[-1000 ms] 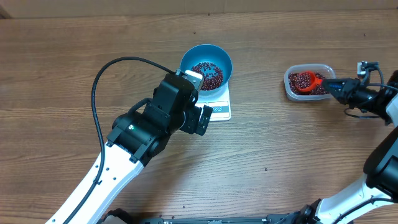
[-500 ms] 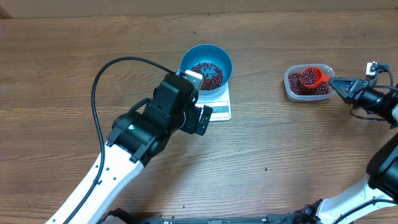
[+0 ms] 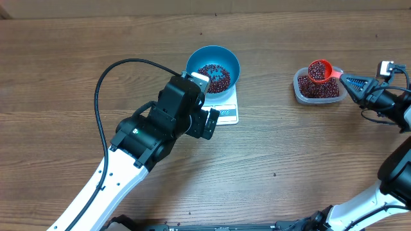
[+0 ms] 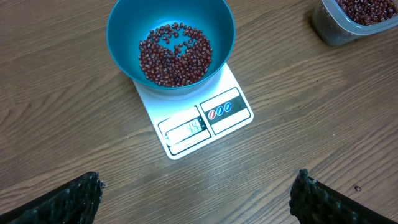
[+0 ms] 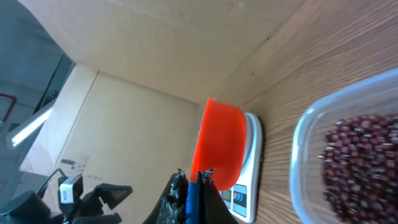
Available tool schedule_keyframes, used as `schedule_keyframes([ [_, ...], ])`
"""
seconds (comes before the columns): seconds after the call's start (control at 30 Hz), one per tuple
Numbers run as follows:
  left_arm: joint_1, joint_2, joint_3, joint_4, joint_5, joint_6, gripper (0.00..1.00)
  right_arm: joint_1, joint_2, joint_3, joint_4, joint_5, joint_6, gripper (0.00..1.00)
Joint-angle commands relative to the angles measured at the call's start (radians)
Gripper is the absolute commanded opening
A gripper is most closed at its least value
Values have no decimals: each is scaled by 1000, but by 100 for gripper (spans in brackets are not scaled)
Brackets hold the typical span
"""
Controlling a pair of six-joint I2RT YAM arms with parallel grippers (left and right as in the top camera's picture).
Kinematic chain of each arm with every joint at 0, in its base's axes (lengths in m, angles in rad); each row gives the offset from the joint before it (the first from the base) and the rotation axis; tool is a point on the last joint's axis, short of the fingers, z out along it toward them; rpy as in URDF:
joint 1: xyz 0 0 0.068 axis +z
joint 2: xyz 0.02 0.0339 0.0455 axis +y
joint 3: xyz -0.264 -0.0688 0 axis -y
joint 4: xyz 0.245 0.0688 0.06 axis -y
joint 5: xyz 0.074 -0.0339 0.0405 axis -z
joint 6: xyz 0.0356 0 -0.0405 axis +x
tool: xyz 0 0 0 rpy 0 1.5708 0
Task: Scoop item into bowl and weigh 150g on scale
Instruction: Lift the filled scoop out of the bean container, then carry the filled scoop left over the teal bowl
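The sky-blue bowl (image 3: 213, 59) (image 4: 124, 25) stands on the white scale (image 3: 229, 114) (image 4: 208, 124), whose display is lit. A layer of dark red beans (image 3: 214, 76) (image 4: 175, 55) covers the bowl's bottom. My left gripper (image 3: 209, 101) (image 4: 198, 179) hovers wide open just in front of the scale, holding nothing. My right gripper (image 3: 350, 81) (image 5: 194, 177) is shut on the blue handle of the orange-red scoop (image 3: 319, 70) (image 5: 221, 149). The scoop is filled with beans and hangs over the far edge of the clear container.
The clear plastic container (image 3: 297, 83) (image 4: 326, 31) (image 5: 305, 149) at the right holds more beans (image 3: 318, 88) (image 5: 364, 149). Bare wooden table (image 3: 289, 147) lies between it and the scale. The left arm's black cable (image 3: 106, 77) loops over the table's left side.
The right gripper has lifted the scoop out of the container's beans and toward its far edge, now loaded. The left arm has not moved.
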State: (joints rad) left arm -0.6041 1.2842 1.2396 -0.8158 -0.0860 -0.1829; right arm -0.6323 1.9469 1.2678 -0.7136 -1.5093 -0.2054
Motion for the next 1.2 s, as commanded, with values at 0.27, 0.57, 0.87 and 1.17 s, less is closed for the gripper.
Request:
schedule_keyframes([
  [0.27, 2, 5, 1, 4, 8, 3, 99, 196, -1, -5, 5, -48, -2, 4],
  [0.57, 2, 5, 1, 4, 8, 3, 100, 352, -1, -5, 75, -48, -1, 4],
  [0.87, 2, 5, 1, 4, 8, 3, 100, 443, -1, -5, 232, -42, 153, 4],
  [1.17, 2, 5, 1, 4, 8, 3, 99, 534, -1, -5, 495, 49, 417, 4],
])
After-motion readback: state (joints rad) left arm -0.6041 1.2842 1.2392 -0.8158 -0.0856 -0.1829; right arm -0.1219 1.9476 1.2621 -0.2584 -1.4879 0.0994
